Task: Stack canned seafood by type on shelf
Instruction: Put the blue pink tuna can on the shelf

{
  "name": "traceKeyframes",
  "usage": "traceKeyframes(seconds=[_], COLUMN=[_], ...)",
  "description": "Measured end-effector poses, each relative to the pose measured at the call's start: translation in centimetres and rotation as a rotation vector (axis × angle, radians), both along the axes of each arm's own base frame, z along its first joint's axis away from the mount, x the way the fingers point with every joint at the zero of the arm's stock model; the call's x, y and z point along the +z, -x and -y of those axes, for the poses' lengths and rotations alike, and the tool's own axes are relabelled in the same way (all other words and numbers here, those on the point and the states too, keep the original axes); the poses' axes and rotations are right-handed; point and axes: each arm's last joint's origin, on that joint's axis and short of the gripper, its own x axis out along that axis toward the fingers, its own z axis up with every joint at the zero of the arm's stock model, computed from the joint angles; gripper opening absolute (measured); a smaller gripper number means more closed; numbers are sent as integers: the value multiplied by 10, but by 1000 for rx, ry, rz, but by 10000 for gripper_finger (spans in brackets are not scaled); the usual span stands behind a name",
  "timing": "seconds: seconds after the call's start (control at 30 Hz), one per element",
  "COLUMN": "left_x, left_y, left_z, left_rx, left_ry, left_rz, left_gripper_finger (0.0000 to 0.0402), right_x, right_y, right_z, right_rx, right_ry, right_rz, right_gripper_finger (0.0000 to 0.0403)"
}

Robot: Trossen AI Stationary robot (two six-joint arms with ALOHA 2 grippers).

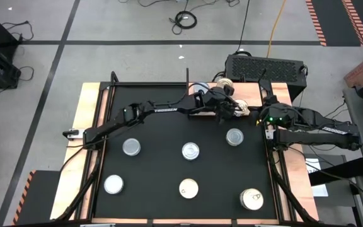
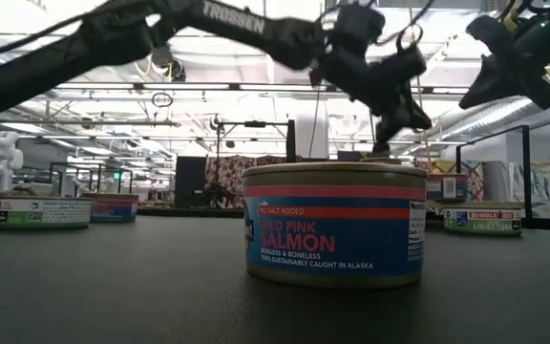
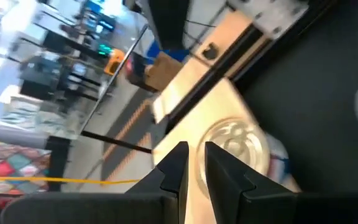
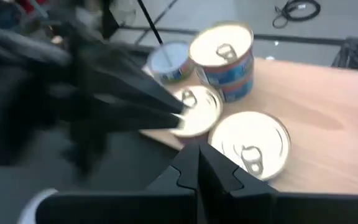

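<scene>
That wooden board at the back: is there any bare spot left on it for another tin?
The wooden board looks bare on the side away from the tins. It is crowded where the gold-topped tins and a two-high stack cluster, with the left gripper right over them. The black mat has wide gaps between its loose tins.

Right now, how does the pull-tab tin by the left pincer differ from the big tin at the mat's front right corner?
The gold pull-tab tin sits on the light wooden shelf; the larger cream-topped tin stands on the black mat. The left pincer is at the first; the second stands alone. Both are round and upright.
</scene>
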Motion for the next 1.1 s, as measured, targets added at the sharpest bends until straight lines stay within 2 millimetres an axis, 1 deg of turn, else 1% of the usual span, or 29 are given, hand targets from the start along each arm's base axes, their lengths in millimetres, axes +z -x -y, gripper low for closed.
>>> traceKeyframes(seconds=[0.1, 0.17, 0.23, 0.33, 0.5, 0.6, 0.7, 0.8, 0.9, 1.0, 1.1], left_x=[22, 43, 66, 102, 157, 178, 188, 190, 180, 162, 146], left_y=[13, 26, 40, 65, 117, 148, 173, 190, 202, 214, 237], left_z=[10, 15, 17, 21, 25, 19, 12, 13, 17, 20, 24], left_rx=[15, 45, 71, 108, 137, 162, 215, 245, 268, 296, 314], left_ry=[74, 122, 158, 226, 350, 449, 523, 573, 606, 627, 654], left_rz=[-59, -96, -101, -99, -128, -163, -178, -174, -184, -161, -89], left_gripper_finger=[56, 56, 55, 45, 10, 5, 3, 2, 2, 1, 1], right_x=[-3, -5, -8, -14, -29, -37, -44, -50, -54, -58, -61], right_y=[1, 0, -5, -18, -39, -48, -54, -59, -63, -66, -71], right_z=[0, 0, 1, 3, 7, 10, 14, 19, 25, 30, 31], right_rx=[3, 3, 10, 25, 41, 71, 119, 127, 142, 150, 191], right_ry=[-10, -16, -19, -26, -48, -73, -107, -106, -112, -111, -136], right_rz=[-39, -72, -112, -196, -361, -439, -497, -550, -593, -616, -615], right_gripper_finger=[0, 0, 0, 0, 0, 0, 0, 0, 0, 0, 0])
